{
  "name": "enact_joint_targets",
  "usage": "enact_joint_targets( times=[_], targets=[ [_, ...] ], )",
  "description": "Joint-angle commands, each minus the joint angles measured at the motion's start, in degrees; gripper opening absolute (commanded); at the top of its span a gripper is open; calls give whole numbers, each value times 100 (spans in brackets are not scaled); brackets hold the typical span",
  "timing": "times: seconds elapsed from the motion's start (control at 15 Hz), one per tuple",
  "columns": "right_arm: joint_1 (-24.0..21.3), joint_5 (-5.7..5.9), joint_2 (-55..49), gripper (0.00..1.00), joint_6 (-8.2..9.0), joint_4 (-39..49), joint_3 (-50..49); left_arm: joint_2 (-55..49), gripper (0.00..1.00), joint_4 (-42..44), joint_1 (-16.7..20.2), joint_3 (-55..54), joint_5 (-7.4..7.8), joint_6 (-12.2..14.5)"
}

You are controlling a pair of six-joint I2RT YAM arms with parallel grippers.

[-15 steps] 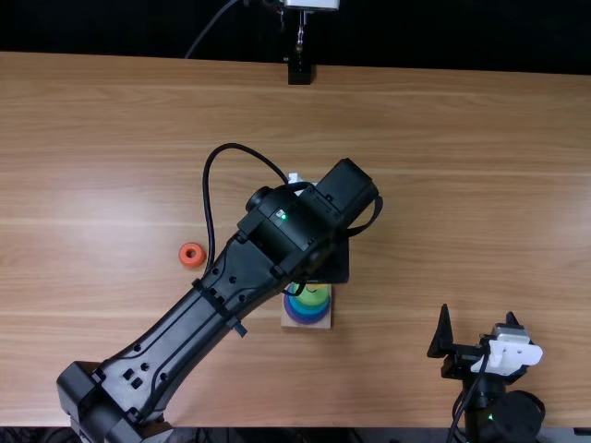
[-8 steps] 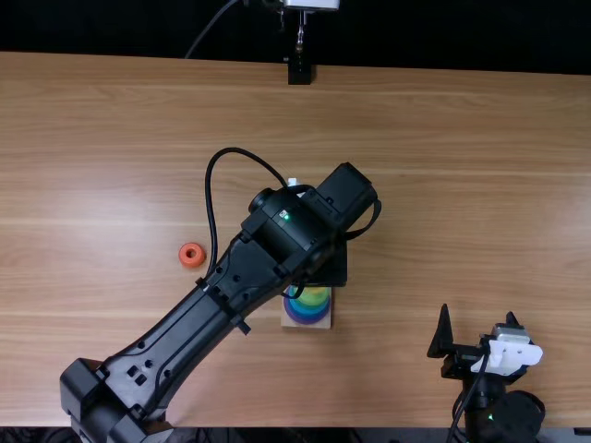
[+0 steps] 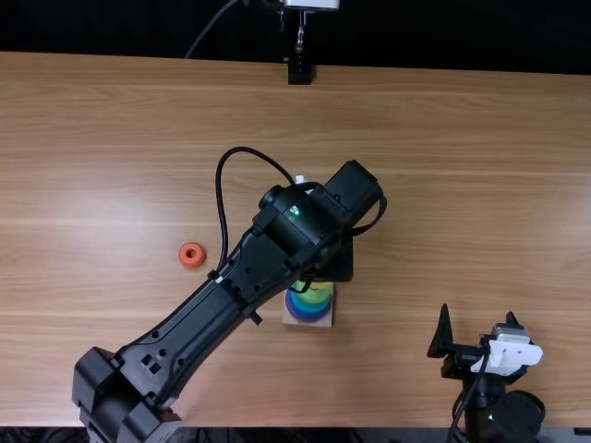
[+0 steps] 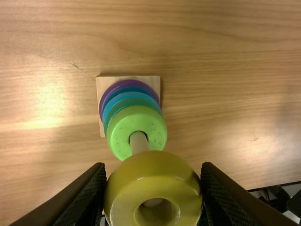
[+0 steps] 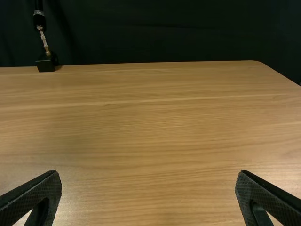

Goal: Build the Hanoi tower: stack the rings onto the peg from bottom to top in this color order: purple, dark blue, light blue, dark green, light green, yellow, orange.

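The yellow ring point(image 4: 150, 165) looks light, stiff and hard to damage, perhaps wood or hard plastic; its smooth, glossy, rounded rim could slip under a skewed squeeze. The left jaws point(image 4: 154, 188) have a sensible hold, pinching it on opposite outer sides and leaving the hole free.

The ring sits between those jaws, above the light green ring point(image 4: 117, 136), with the peg point(image 4: 139, 142) running up to it and the tip showing in its hole. Below, dark green, light blue, dark blue and purple point(image 4: 123, 83) rest on the square base point(image 4: 153, 81). The step looks like seating yellow: lower it level, then let go; a tilt might bind on the peg.

In the top view, the orange ring point(image 3: 192, 255) lies flat on the bench point(image 3: 462, 185) toward ten o'clock from the stack, well apart. The right jaws point(image 3: 477, 315), spread wide and empty, are between three and four o'clock.
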Motion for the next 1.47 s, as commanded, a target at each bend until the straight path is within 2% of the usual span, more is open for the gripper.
enact_joint_targets(
  times=[0.0,0.13,0.2,0.27,0.33,0.73,0.87,0.93,1.13,1.4],
  targets=[
    [-54,89,-73,100,-1,-377,-352,102,0,20,-80,-54,-73,-79],
    [-54,100,-73,100,-1,-377,-352,94,0,20,-80,-72,-31,-79],
    [-54,100,-73,100,-1,-366,-352,94,26,20,-80,-80,11,-79],
    [-54,89,-73,100,-1,-377,-352,94,75,10,-71,-89,33,-79],
    [-54,89,-73,100,-1,-366,-352,94,100,10,-53,-89,43,-69],
    [-54,100,-73,100,9,-366,-352,58,100,20,52,-28,33,-26],
    [-54,100,-73,100,-1,-377,-352,32,100,126,369,60,33,16],
    [-54,89,-73,100,-1,-366,-352,23,100,252,527,60,33,195],
    [-54,89,-73,100,-1,-366,-352,-3,100,400,1045,43,33,1313],
    [-54,89,-73,100,-1,-377,-352,-232,100,316,1915,-274,22,2610]
  ],
)
